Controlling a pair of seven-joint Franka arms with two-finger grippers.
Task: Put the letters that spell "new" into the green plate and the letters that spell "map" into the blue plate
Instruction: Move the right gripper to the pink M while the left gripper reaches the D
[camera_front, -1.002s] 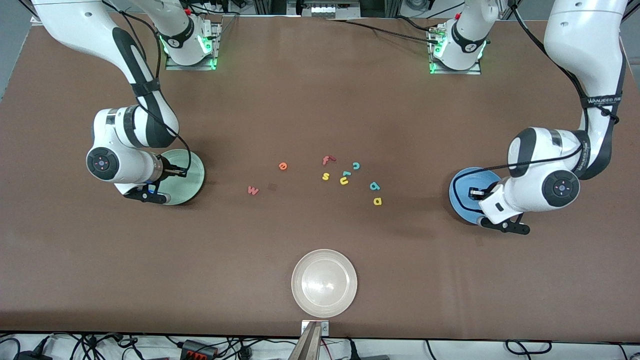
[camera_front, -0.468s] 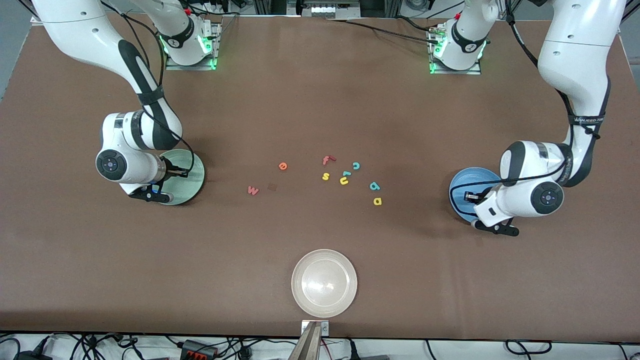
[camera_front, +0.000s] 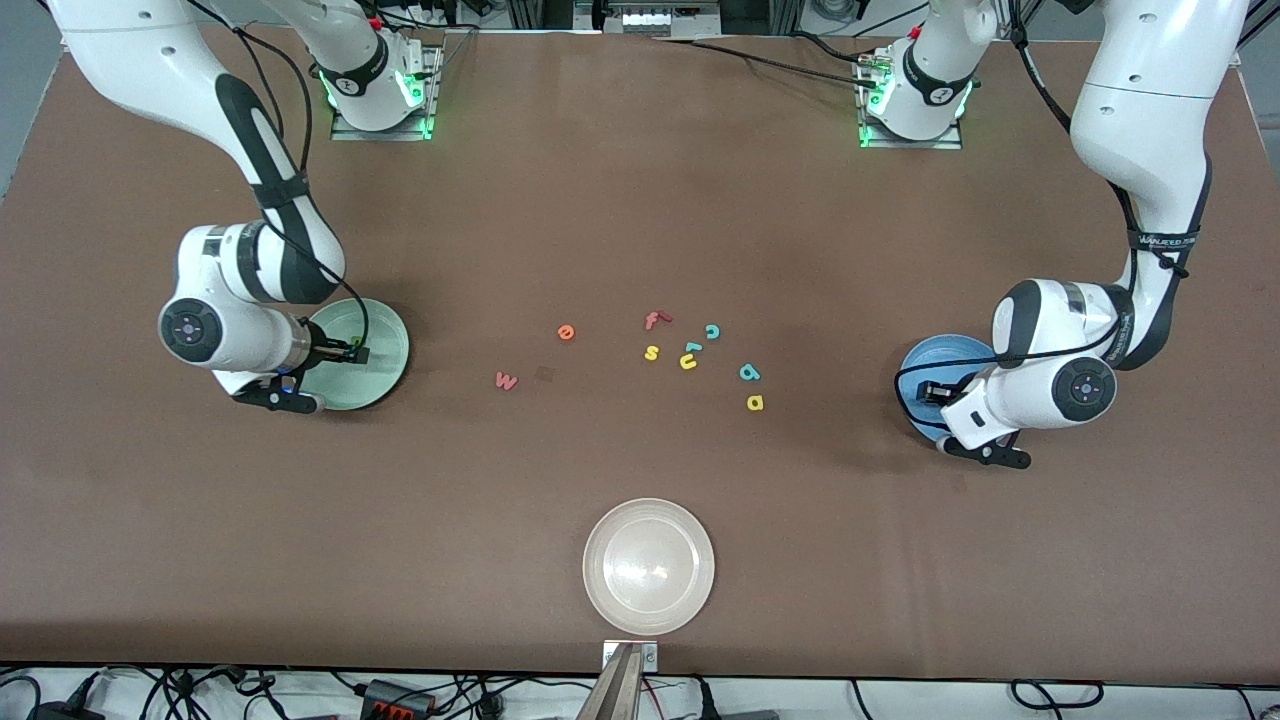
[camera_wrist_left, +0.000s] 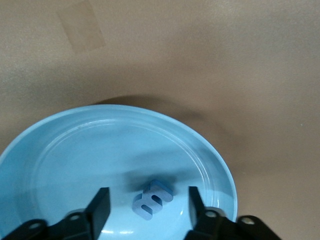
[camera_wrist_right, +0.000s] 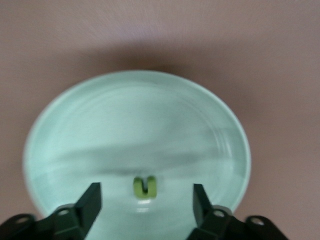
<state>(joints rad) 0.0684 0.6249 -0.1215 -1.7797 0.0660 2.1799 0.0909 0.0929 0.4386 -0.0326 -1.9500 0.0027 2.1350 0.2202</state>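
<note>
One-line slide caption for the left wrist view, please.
Left gripper, fingers open, over the blue plate with the blue m lying in it.

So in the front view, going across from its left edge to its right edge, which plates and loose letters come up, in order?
green plate → pinkish-red w → orange e → whitish-beige plate → teal p → blue plate.

surface: wide matte brown table (camera_front: 640, 200) | near edge: tangled black cables (camera_front: 200, 690) | lighting: even, soft shadows
</note>
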